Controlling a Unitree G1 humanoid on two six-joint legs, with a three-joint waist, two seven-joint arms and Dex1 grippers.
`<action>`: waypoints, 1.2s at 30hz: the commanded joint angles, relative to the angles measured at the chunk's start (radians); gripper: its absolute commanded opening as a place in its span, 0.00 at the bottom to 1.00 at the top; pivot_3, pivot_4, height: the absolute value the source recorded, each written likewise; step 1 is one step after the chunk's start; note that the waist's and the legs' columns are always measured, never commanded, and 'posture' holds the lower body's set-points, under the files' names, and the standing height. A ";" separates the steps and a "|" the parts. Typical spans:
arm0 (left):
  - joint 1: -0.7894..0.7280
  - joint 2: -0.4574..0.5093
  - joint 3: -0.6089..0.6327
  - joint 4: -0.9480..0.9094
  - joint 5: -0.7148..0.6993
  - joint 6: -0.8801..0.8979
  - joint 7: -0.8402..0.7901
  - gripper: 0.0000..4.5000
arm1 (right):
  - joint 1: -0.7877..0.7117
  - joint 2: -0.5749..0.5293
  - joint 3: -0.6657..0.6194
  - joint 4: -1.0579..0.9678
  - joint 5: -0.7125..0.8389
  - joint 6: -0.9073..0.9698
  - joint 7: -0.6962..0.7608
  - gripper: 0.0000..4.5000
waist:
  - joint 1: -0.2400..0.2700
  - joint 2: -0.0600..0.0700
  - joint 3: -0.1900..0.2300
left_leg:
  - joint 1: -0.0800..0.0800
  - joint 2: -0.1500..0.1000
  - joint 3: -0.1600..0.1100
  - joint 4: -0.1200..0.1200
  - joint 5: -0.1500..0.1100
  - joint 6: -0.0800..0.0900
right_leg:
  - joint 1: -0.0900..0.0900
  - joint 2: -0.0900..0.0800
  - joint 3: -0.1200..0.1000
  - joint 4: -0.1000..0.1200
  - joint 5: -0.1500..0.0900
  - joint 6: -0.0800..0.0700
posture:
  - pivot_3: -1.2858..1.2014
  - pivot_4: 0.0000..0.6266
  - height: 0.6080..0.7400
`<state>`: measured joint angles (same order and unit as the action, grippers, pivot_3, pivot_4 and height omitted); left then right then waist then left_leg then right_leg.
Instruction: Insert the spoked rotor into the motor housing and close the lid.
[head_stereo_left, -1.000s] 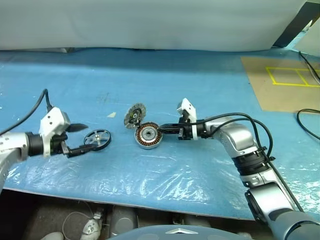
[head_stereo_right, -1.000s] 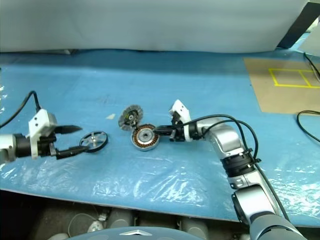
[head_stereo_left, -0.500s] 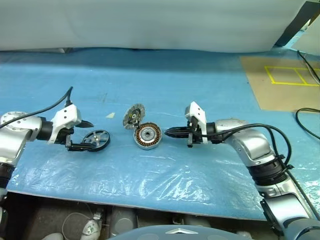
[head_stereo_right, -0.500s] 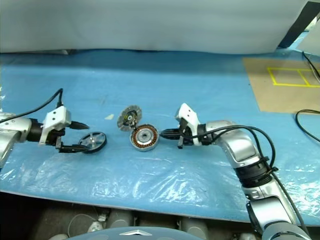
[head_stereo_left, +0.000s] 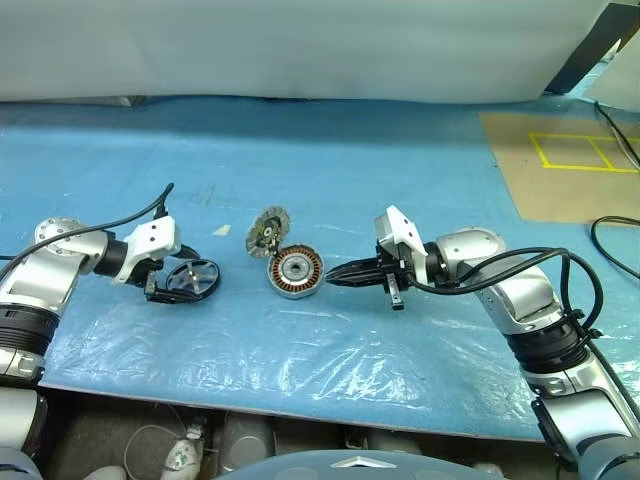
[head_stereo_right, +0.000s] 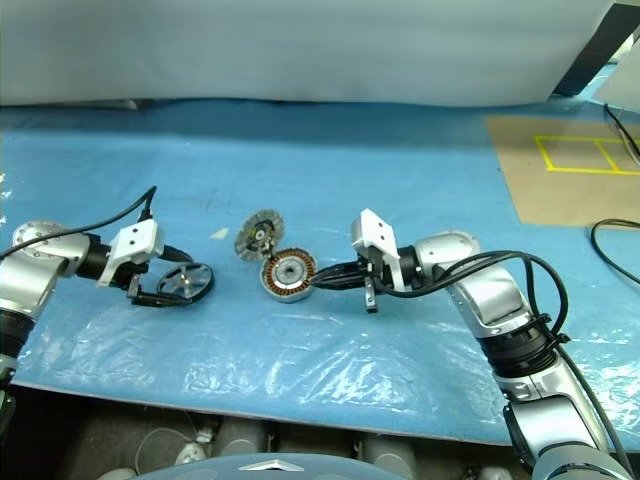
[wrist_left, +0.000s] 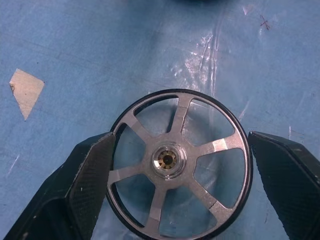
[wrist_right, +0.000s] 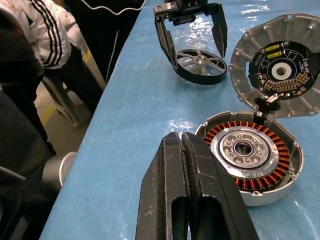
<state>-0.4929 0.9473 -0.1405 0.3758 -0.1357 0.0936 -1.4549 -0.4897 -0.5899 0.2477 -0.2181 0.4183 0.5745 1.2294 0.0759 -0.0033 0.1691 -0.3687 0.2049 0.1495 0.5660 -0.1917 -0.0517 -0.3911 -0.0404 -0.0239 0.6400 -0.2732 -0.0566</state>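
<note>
the left gripper (wrist_left: 175, 165) has come down, jaws wide apart around the spoked rotor (wrist_left: 179, 162) (middle of the frame), ready to grab; the right gripper (head_stereo_left: 336, 277) has backed off, jaws together.

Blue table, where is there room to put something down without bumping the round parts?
The blue table is bare behind the lid, toward the white wall, and along the near edge. It is crowded in the middle: left gripper around the wheel, then the motor housing and right gripper.

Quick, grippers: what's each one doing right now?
Left gripper: open, fingers either side of the spoked rotor, not clamped.
Right gripper: shut, empty, beside the motor housing.
</note>
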 joint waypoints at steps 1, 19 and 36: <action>-0.050 0.010 0.045 0.004 -0.046 0.043 -0.030 1.00 | -0.018 0.009 0.001 -0.016 0.008 -0.016 -0.005 0.00 | 0.001 0.000 0.000 | 0.000 0.000 0.000 0.000 0.000 0.000 | 0.000 0.000 0.000 0.000 0.000 0.000 | 0.52 0.24 1.00; -0.147 0.003 -0.029 0.151 0.032 -0.111 -0.159 0.52 | -0.022 0.009 0.020 0.008 -0.028 -0.003 -0.050 0.00 | 0.009 0.000 0.000 | 0.000 0.000 0.000 0.001 0.000 0.000 | 0.000 0.000 0.000 0.000 0.000 0.000 | 0.52 0.24 1.00; -0.168 -0.075 -0.077 0.281 0.146 -0.231 -0.108 0.52 | -0.047 0.019 0.019 0.054 -0.035 0.004 -0.083 0.00 | 0.021 0.000 0.000 | 0.000 0.000 0.000 0.002 0.000 0.000 | 0.000 0.000 -0.001 0.001 0.000 0.000 | 0.52 0.24 1.00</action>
<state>-0.6642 0.8703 -0.2105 0.6530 -0.0003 -0.1270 -1.5642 -0.5254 -0.5754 0.2778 -0.1443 0.3785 0.5893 1.1506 0.0971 -0.0035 0.1690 -0.3689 0.2049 0.1491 0.5676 -0.1917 -0.0518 -0.3906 -0.0407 -0.0245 0.6413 -0.2732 -0.0566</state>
